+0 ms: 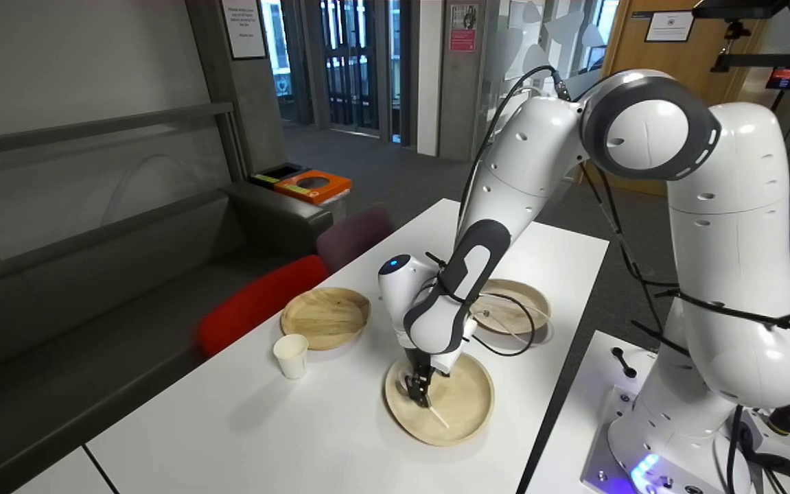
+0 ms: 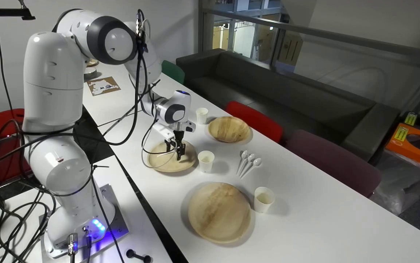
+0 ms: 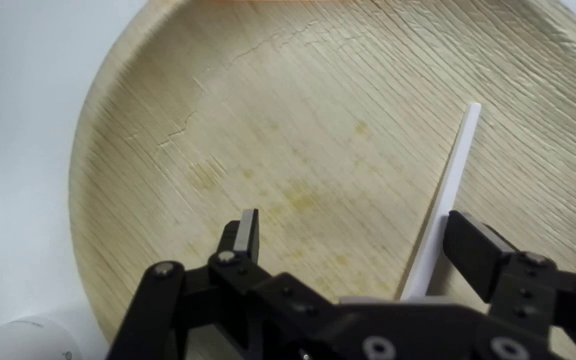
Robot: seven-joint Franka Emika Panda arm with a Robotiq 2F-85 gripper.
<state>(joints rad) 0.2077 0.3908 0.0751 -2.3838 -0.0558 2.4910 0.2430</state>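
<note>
My gripper (image 3: 353, 232) stands open low over a pale round wooden plate (image 3: 167, 150), with its fingers wide apart. A slim white utensil handle (image 3: 460, 150) lies on that plate and runs between the jaws, close beside the right-hand finger (image 3: 475, 250). Whether finger and handle touch, I cannot tell. The handle's lower end is hidden behind the gripper body. In both exterior views the gripper (image 1: 418, 392) (image 2: 174, 152) reaches down inside the plate (image 1: 470, 405) (image 2: 173, 166), and part of the white handle (image 1: 438, 417) shows.
White cups (image 2: 205, 161) (image 2: 201, 115) stand near the plate, and another cup (image 2: 264, 199) is farther off. Several white spoons (image 2: 248, 164) lie side by side on the table. A wooden bowl (image 2: 229, 129) and another wooden plate (image 2: 219, 212) rest there too. Cables hang along the arm.
</note>
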